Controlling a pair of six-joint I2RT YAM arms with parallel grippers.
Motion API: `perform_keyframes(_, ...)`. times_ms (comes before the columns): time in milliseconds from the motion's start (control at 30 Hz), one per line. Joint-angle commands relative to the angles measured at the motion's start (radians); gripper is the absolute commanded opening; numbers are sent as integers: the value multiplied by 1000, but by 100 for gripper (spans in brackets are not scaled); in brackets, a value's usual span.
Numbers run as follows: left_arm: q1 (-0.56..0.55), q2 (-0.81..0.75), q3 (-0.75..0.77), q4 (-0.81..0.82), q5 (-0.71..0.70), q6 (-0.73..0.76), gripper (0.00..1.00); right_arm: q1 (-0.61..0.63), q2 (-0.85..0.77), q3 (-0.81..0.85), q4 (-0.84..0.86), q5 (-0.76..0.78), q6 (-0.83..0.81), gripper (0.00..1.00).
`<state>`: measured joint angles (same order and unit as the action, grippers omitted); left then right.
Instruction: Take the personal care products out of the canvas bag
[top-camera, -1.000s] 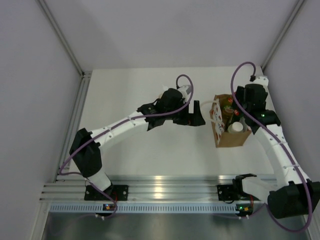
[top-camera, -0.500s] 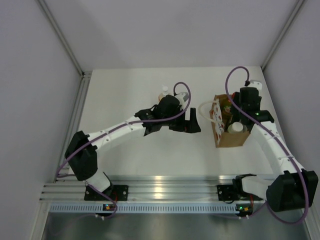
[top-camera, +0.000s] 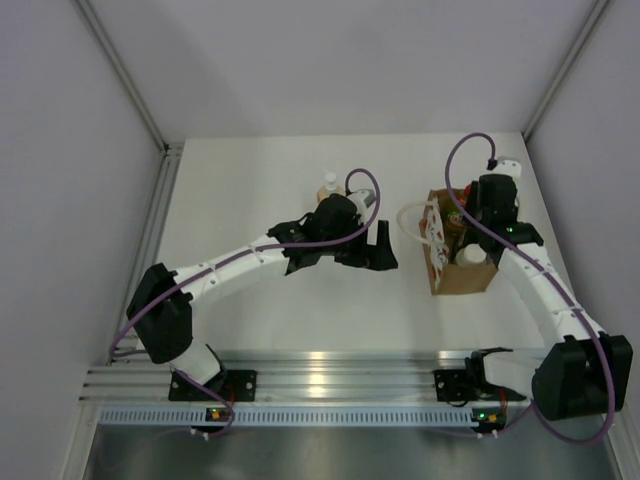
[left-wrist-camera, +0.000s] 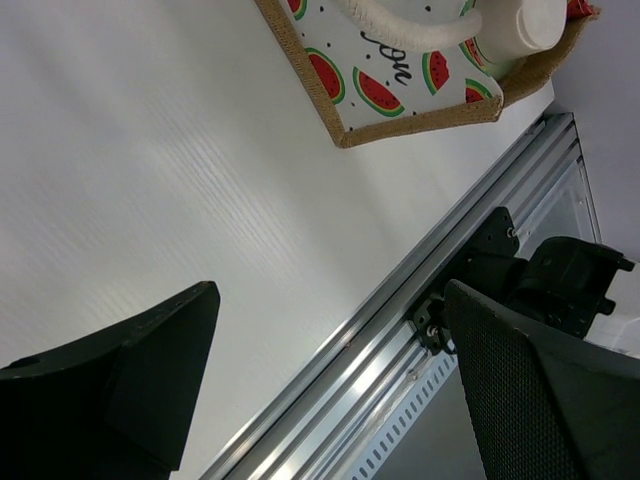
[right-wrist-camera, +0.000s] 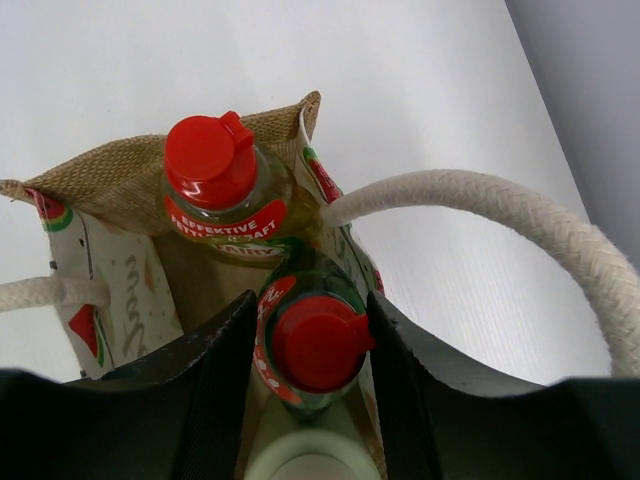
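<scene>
The upright canvas bag (top-camera: 461, 262) holds yellow (right-wrist-camera: 222, 185), dark green (right-wrist-camera: 310, 345) and white-capped (top-camera: 472, 255) bottles; a cream bottle (top-camera: 329, 187) stands outside.

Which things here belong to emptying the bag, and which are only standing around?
Belong to the job:
brown canvas bag with watermelon print
yellow bottle with red cap
dark green bottle with red cap
white-capped bottle in the bag
cream bottle on the table

Only around:
aluminium rail

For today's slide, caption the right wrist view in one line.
Right fingers straddle the dark green bottle beside the yellow bottle inside the canvas bag.
</scene>
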<state>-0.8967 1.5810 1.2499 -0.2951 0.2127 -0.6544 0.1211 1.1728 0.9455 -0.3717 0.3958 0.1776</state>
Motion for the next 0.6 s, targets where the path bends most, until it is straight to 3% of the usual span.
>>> perform_keyframes(0, -2, -35, -4, 42, -1, 21, 98, -18, -13, -25, 115, 26, -10, 46)
perform_keyframes(400, -2, -19, -9, 43, 11, 21, 98, -18, -55, -76, 191, 55, -10, 39)
perform_keyframes(567, -4, -23, -12, 42, 14, 22, 98, -17, -56, -99, 231, 67, -20, 31)
